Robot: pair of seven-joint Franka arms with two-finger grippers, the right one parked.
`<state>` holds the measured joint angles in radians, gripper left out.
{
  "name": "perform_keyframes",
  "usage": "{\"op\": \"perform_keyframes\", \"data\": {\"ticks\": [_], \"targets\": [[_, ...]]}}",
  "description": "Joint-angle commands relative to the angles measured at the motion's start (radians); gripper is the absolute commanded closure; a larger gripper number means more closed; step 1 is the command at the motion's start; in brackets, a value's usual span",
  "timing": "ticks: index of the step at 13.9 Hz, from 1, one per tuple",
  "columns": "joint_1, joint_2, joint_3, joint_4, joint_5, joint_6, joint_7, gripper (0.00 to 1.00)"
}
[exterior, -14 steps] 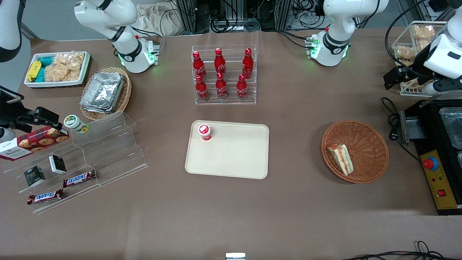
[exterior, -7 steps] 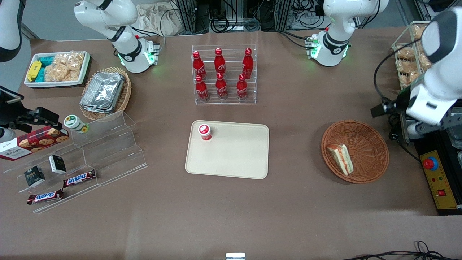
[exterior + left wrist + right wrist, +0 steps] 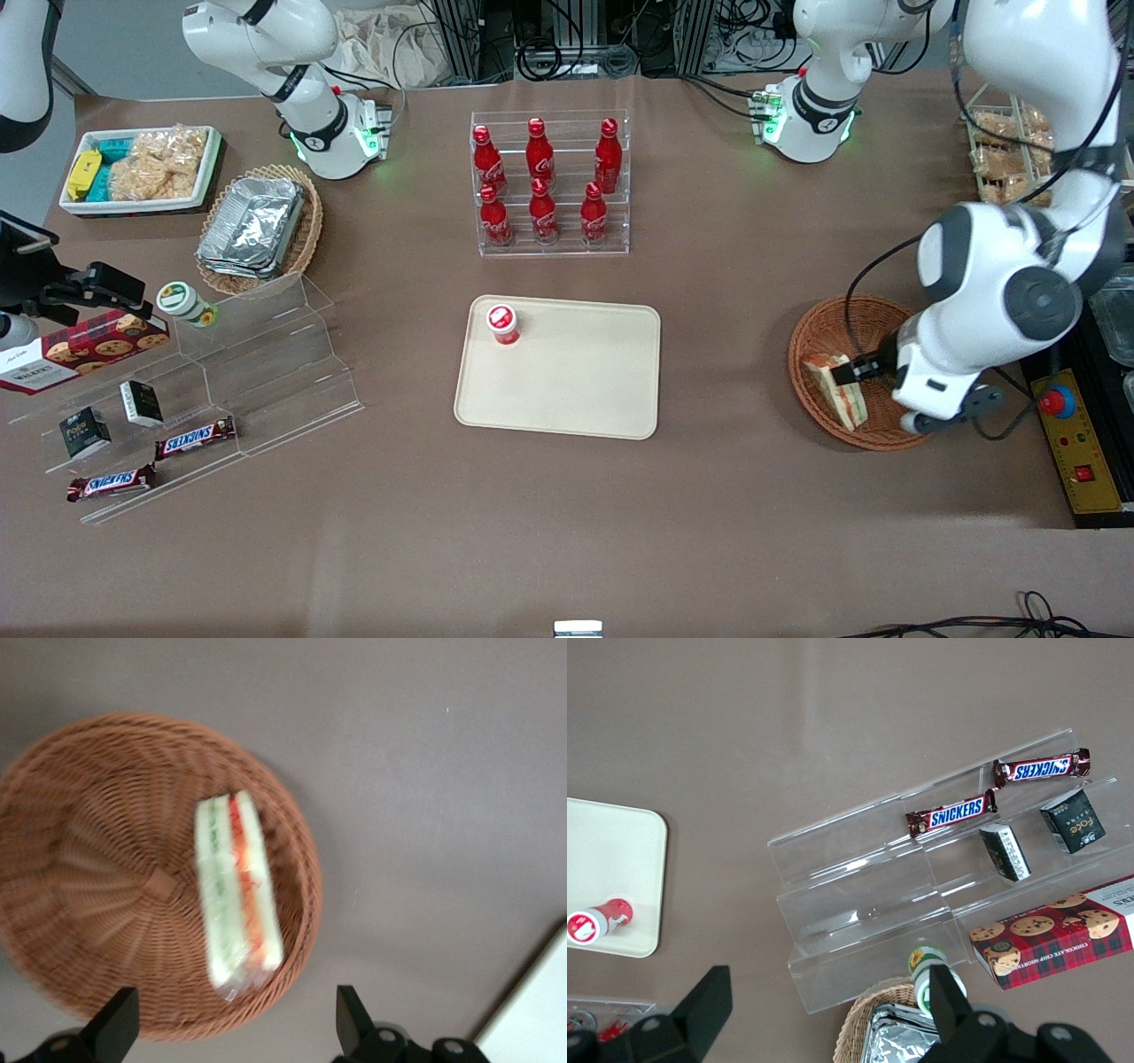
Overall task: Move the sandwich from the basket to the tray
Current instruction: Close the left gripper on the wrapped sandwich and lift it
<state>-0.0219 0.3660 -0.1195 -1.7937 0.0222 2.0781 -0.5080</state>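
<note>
The sandwich (image 3: 838, 392), a pale wedge with red and green layers in clear wrap, lies in the round orange-brown wicker basket (image 3: 808, 338) on the side nearest the tray. The beige tray (image 3: 576, 381) lies flat at mid-table, apart from the basket. My left gripper (image 3: 921, 403) hangs above the basket, just beside the sandwich, on the side toward the working arm's end. In the left wrist view the gripper (image 3: 234, 999) is open and empty, its black fingertips (image 3: 120, 1014) wide apart above the basket (image 3: 89, 842) with the sandwich (image 3: 237, 890) below.
A small red-capped bottle (image 3: 503, 323) stands on the tray's corner. A clear rack of red cola bottles (image 3: 549, 182) stands farther from the camera than the tray. A black appliance with a yellow panel and red button (image 3: 1067, 434) sits beside the basket. Cables (image 3: 961, 292) trail near it.
My left arm has swung in from the table's edge by the wire rack and come down over the basket. The sandwich and basket have not moved.
</note>
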Motion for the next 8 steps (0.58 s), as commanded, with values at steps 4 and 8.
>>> {"op": "perform_keyframes", "data": {"ticks": [4, 8], "targets": [[-0.021, 0.105, 0.004, -0.021, 0.142, 0.051, -0.064, 0.0], [-0.02, 0.126, 0.006, -0.053, 0.176, 0.092, -0.082, 0.05]]}}
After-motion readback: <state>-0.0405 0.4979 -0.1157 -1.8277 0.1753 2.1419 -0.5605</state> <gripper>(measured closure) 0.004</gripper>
